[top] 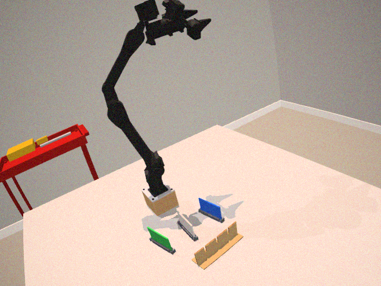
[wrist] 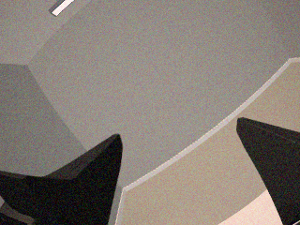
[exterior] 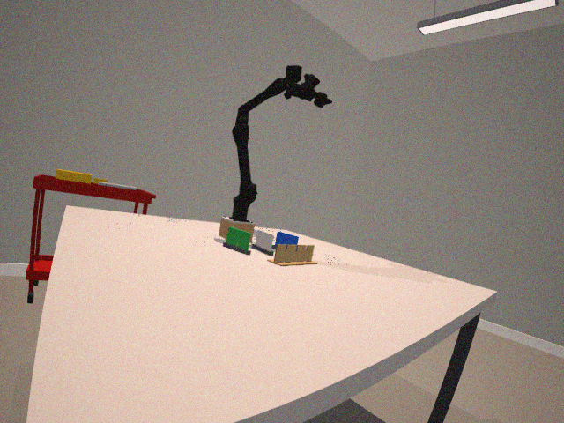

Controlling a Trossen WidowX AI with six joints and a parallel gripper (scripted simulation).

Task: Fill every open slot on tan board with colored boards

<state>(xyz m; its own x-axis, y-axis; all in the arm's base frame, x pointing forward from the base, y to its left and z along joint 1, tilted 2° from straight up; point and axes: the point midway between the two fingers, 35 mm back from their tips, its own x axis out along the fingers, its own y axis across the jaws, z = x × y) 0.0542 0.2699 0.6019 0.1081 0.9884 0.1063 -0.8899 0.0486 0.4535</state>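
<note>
Three open slots are cut in the upper edge of the tan board (top: 212,248) (exterior: 293,255), which is stood upright on its flat foot, nearest the viewer in the top view. No slot is filled. Just behind it, three colored boards are held upright in low dark holders: the green board (top: 159,239) (exterior: 238,238), the white board (top: 186,224) (exterior: 263,241) in the middle, and the blue board (top: 210,208) (exterior: 286,238). Gaps are left between the holders; the white board's holder is set near the tan board, so room between those two is narrow.

Farther back, the wooden base block (top: 162,204) (exterior: 224,227) is placed near the white and green boards, limiting space on that side. From it the black arm (top: 133,136) (exterior: 243,161) is raised high and bent over at the top. The gripper (top: 203,15) (exterior: 329,100) (wrist: 182,133) is held well above all the boards, with its fingers spread wide and nothing pinched between them.

The pale surface (top: 107,261) (exterior: 204,318) (wrist: 253,211) is extended well past the boards on the viewer's side in the exterior view; its edges are well apart from them there. Beyond its far edge, a red trolley (top: 88,161) (exterior: 34,218) is seen, with a large yellow block (top: 21,149) (exterior: 72,176), a small yellow block (top: 41,140) (exterior: 100,181) and a pale rod (top: 55,139) (exterior: 117,185) carried on top. Farthest away, the scene is closed by gray walls (top: 200,92) (exterior: 137,91) (wrist: 178,61).
</note>
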